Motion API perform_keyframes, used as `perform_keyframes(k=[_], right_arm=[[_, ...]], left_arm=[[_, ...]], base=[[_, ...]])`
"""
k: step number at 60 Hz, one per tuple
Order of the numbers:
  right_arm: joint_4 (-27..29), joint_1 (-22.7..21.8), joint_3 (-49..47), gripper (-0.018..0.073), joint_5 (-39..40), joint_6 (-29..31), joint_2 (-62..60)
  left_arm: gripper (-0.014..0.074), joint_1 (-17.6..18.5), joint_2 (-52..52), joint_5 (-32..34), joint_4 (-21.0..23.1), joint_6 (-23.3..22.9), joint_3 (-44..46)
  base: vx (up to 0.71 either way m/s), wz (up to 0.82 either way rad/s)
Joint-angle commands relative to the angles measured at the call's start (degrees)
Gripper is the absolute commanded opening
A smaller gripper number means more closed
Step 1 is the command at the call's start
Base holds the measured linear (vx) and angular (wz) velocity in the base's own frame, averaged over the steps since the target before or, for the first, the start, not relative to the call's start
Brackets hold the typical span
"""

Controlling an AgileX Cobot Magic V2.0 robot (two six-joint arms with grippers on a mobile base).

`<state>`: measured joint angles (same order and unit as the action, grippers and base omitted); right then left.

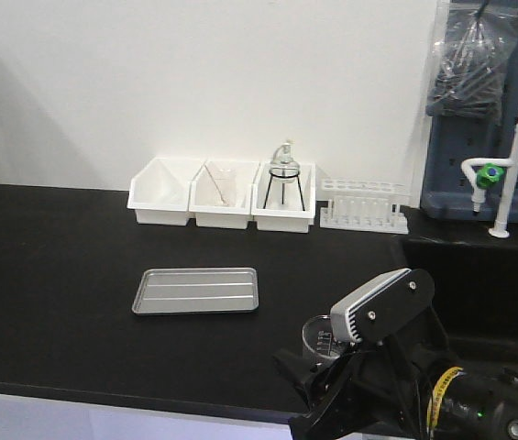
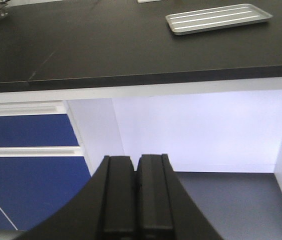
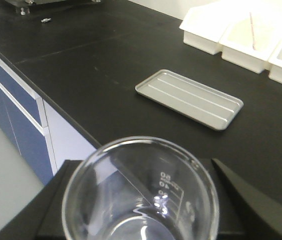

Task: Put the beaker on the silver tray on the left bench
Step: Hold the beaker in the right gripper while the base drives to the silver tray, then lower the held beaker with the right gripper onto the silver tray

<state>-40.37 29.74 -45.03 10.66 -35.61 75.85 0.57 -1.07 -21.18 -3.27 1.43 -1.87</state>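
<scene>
Item: beaker [image 3: 180,187], clear glass with printed graduations, nothing visible inside. It sat clasped between the right fingers [image 3: 250,205], one black finger on either side of its wall, over the near right part of the table [image 1: 57,275], close to the front edge. Its base was well clear of the top.

Item: silver tray [image 1: 196,291], lying flat and bare near the middle of the table, well apart from the beaker, to its left and slightly farther.

Item: left fingers [image 2: 118,200], pressed together on nothing, higher than the tabletop, before the table front.

Item: white bins [image 1: 222,192] and test-tube rack [image 1: 361,203] along the far wall.

Step judged: carry in hand. The next move called for travel left and slightly far, beaker upright, then lowering inside the rim before letting go.
</scene>
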Motion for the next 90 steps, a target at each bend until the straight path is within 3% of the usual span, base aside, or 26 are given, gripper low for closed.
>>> perform_keyframes(k=[1,49,90], right_arm=[[0.37,-0.03,-1.70,-0.0014,3.71,0.12,-1.81],[0.25,-0.03,-1.70,-0.0014,3.71,0.12,-1.81],[0.28,-0.03,-1.70,-0.0011,3.71,0.12,-1.81]], left_arm=[[0.0001,0.31,-0.43,4.34,0.17,-0.10,-1.13],[0.0001,0.31,-0.43,4.34,0.17,-0.10,-1.13],[0.0001,0.31,-0.43,4.34,0.17,-0.10,-1.13]], base=[[0.26,0.29],[0.28,0.13],[0.13,-0.08]])
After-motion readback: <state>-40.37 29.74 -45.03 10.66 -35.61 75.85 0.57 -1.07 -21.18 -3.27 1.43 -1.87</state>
